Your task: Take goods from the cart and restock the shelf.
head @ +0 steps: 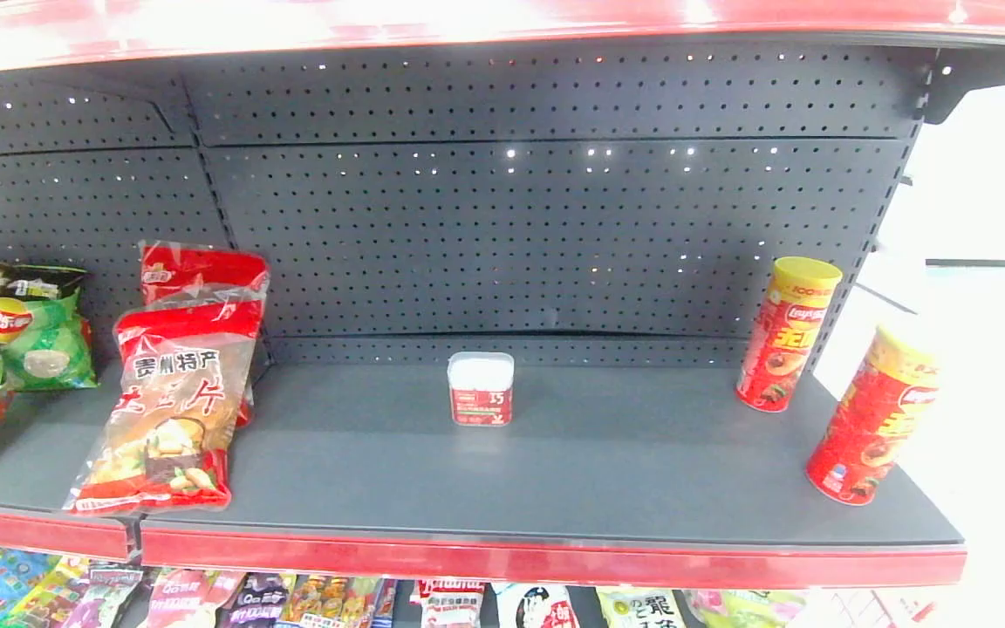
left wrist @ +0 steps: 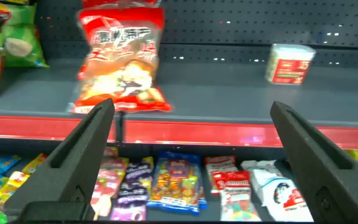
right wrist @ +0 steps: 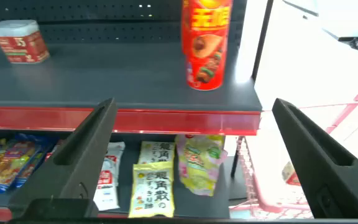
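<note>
1. Left gripper [left wrist: 192,109]: its two dark fingers are spread wide with nothing between them. It hangs in front of the shelf's red front lip [left wrist: 229,132].
2. Right gripper [right wrist: 194,104]: likewise wide apart and empty, and level with the same lip near the shelf's right end.
3. With both grippers empty, I judge the step in hand to be the fetch – nothing is yet held to put on the shelf.
4. The pink wire cart [right wrist: 253,174] stands low, beside the shelf's right end and nearer the right arm. I cannot make out what lies in it.
5. The next move probably calls for turning down and to the right towards the cart, then closing on one item there.
6. Below the lip hangs a row of small packets [head: 450,602], close under both grippers, so a careless swing could brush them.
7. On the grey shelf board [head: 555,471], the front red canister [head: 873,414] stands near the right front corner (the likeliest thing to get knocked on the way back from the cart).
8. A big red snack bag [head: 175,410] leans at the left, its foot close to the lip. Green chip bags [head: 31,327] sit further left.
9. A small white tub [head: 480,388] stands mid-shelf, well apart from the rest.
10. A second red canister [head: 788,333] stands near the pegboard back [head: 555,227].
11. The bare stretches on either side of the tub look like the best places to restock – open at the front, with nothing to reach over.
</note>
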`<state>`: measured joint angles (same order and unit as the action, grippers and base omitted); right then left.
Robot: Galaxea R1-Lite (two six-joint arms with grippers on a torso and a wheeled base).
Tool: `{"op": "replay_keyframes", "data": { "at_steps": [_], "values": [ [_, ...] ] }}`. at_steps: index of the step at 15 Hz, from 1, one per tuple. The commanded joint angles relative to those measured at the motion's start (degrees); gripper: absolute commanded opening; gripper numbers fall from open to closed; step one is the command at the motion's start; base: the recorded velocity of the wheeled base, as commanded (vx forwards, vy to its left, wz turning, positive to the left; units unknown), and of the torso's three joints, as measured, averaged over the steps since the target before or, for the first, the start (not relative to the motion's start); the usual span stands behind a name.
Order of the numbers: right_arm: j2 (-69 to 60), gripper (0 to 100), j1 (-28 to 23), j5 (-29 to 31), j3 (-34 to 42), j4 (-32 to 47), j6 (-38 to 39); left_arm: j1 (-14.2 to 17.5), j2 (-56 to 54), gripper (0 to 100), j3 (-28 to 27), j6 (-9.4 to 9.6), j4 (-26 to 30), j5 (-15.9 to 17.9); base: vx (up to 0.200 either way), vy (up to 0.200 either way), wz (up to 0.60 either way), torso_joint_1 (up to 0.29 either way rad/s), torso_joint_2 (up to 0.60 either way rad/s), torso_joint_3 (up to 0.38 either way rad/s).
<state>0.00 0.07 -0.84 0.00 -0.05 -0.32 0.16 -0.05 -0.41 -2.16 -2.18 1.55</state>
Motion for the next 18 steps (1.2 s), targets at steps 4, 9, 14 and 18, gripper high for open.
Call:
{"op": "replay_keyframes", "data": {
  "at_steps": [4,9,14,18],
  "values": [
    [0.0,100,0.0,0.0,0.0,0.0,0.0,0.0,0.0,100,0.1,0.31,0.0,-0.1,0.000,-0.200,0.00,0.002,0.00,0.001],
    [0.0,100,0.0,0.0,0.0,0.0,0.0,0.0,0.0,100,0.1,0.40,0.0,-0.1,0.000,-0.200,0.00,0.004,0.00,0.003],
    [0.0,100,0.0,0.0,0.0,0.0,0.0,0.0,0.0,100,0.1,0.31,0.0,-0.1,0.000,-0.200,0.00,0.003,0.00,0.003],
    [0.0,100,0.0,0.0,0.0,0.0,0.0,0.0,0.0,100,0.0,0.31,0.0,-0.1,0.000,-0.200,0.00,0.000,0.00,0.000]
  ]
}}
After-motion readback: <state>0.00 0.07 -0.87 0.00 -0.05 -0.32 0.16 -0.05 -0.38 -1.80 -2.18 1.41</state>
